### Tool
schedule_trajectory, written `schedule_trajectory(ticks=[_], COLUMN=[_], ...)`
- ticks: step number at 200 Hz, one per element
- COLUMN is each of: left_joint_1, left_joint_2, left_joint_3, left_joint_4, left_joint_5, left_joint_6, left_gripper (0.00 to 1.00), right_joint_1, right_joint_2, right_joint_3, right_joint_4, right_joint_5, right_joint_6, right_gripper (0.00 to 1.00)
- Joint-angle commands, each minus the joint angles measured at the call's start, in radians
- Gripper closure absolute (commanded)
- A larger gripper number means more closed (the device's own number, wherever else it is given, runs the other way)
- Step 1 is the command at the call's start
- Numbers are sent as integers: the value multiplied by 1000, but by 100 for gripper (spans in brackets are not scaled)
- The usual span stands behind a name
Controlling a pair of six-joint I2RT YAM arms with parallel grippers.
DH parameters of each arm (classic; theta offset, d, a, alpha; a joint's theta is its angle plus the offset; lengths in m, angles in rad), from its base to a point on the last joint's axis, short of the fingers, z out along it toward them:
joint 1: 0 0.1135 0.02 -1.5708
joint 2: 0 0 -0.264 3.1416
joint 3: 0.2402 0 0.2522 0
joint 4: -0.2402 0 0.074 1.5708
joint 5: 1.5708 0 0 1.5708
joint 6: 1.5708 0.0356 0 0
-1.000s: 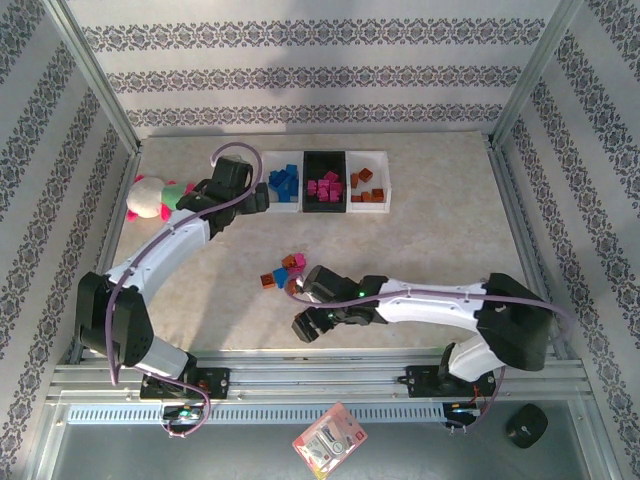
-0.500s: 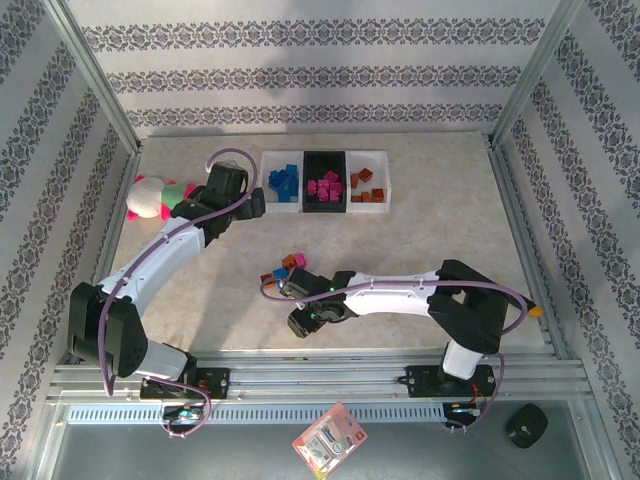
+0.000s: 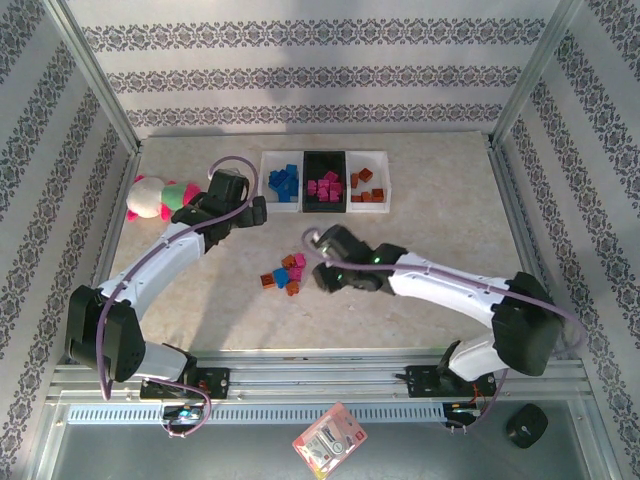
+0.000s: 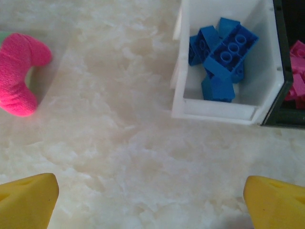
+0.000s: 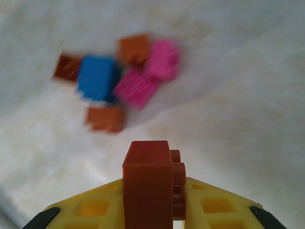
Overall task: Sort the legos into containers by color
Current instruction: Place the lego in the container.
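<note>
Right gripper clamping one orange-brown brick, six loose bricks lying beyond, left gripper hanging wide apart near three trays

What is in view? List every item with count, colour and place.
Trays: three, white, black, white, row at far side of table.
Sorted bricks: several each, blue in left tray, pink in black, brown in right.
Loose bricks: six, three brown, two pink, one blue, heaped mid-table.
Held brick: one, brown, in right pincer.
Plush: one, pink-white-green, far left.
Left pincer: one, yellow, open, near blue bricks.
Right pincer: one, yellow, shut on held brick.
</note>
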Motion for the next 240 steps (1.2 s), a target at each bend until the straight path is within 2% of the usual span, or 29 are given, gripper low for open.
schedule_trajectory(ticks=[1,45,112,123,134,145,171,188,211,240], left_joint_1=[-38,-78,-91,-94,-98,-105,-149,-175,-209,-252], left_joint_2=[-17,-55,-91,-94,-92,-91,-83,-63,-33,-11], left_joint_3=[-24,-82,-124,-123,-121,-119,-120,-116,-116,-143], left_joint_4=[17,0,-16,-22,-28,-35,-42,-70,-102,-129], left_joint_5=[41,38,43,43,47,50,57,54,68,64], left_joint_6=[-27,-81,-129,-129,-130,-127,-57,-44,-91,-225], left_gripper=[1,1,1,1,1,1,1,1,1,0], right_joint_1=[-135,-407,-576,-590,-600,-605,-598,-585,-543,-464], right_joint_2=[0,159,512,546,559,547,449,358,221,53], right_joint_3=[54,230,544,582,605,611,537,447,316,153], right_joint_4=[19,105,116,103,97,91,123,147,163,158], right_joint_5=[75,45,-1,-2,-4,-11,-50,-91,-120,-155], right_joint_6=[-90,-161,-187,-195,-204,-211,-222,-230,-263,-295], right_gripper=[73,73,70,65,53,40,21,17,14,14])
